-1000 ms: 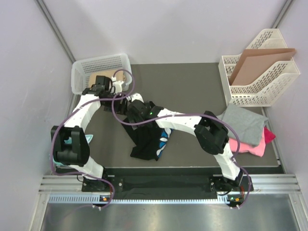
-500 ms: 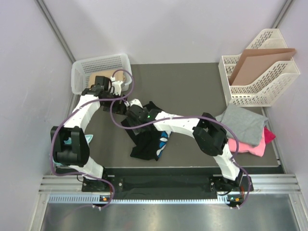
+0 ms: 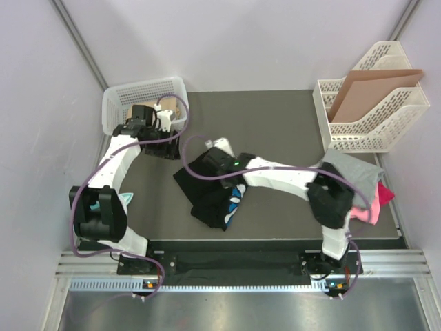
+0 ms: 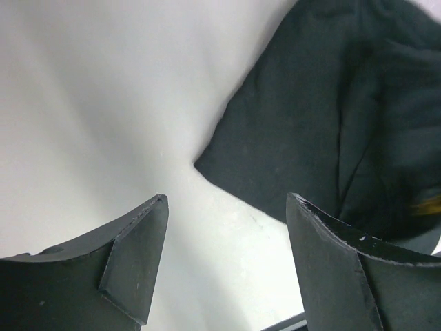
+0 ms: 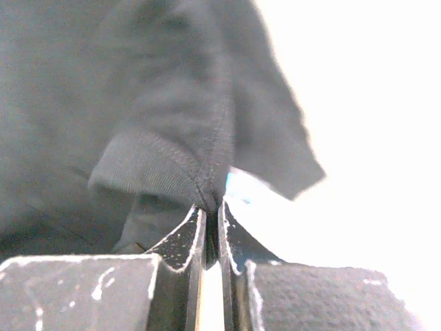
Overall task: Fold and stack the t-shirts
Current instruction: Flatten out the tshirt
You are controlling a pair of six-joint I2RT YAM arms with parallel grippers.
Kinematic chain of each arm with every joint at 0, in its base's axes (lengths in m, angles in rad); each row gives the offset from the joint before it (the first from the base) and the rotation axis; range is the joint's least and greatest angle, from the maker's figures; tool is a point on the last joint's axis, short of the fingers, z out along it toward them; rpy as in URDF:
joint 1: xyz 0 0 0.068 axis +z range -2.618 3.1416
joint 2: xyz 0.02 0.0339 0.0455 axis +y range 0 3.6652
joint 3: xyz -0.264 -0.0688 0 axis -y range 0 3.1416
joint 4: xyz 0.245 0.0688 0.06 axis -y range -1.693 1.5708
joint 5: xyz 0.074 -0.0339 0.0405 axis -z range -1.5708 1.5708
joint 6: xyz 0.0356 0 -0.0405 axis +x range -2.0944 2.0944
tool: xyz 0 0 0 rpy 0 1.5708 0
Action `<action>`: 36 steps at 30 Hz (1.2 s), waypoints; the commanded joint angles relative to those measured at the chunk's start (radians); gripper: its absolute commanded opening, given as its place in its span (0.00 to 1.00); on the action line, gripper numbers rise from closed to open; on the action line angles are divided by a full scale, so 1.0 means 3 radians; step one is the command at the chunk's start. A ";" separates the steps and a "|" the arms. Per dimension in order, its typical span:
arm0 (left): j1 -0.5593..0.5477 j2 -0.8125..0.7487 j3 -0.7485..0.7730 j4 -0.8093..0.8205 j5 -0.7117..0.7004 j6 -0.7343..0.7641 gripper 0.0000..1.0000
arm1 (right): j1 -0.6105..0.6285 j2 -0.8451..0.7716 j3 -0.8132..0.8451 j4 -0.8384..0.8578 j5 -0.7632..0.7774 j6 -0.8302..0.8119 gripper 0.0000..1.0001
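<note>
A white perforated basket (image 3: 124, 96) sits in the upper left of the overhead frame. It holds a tan flat item (image 3: 165, 105), partly hidden by the left arm and too small to identify. In the upper right, a white file rack (image 3: 386, 131) holds a brown cardboard sheet (image 3: 375, 86) leaning in its slots.

The black t-shirt (image 3: 207, 196) lies crumpled at the centre of the dark table (image 3: 275, 124), its white-and-blue logo (image 3: 236, 198) showing at the shirt's right edge. The grey t-shirt (image 3: 355, 172) lies at the right edge, below the rack, on top of the pink t-shirt (image 3: 382, 194). The right arm's elbow covers part of both.

Only the wrist views settle the pincers. In the right wrist view, the right gripper (image 5: 212, 207) is pinched tight on a ribbed, stitched hem of the black t-shirt, and the cloth bunches above the tips. In the left wrist view, the left gripper (image 4: 224, 207) has its fingers spread wide with nothing between them. It is over bare surface, with a corner of the black cloth just ahead in the upper right of that frame.
</note>
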 commanded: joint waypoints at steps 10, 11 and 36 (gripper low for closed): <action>-0.0459 0.0509 0.0312 0.0239 -0.0073 -0.0004 0.73 | -0.0547 -0.2298 -0.1301 -0.0851 0.0453 0.0643 0.00; -0.0530 0.0576 0.0348 0.0279 -0.0125 0.0002 0.73 | -0.0547 -0.2324 -0.1347 -0.0912 0.0428 0.0674 0.00; -0.0935 0.2035 0.1652 -0.0042 -0.0075 -0.0029 0.66 | -0.0490 -0.2774 -0.1966 -0.1133 0.0111 0.1211 0.00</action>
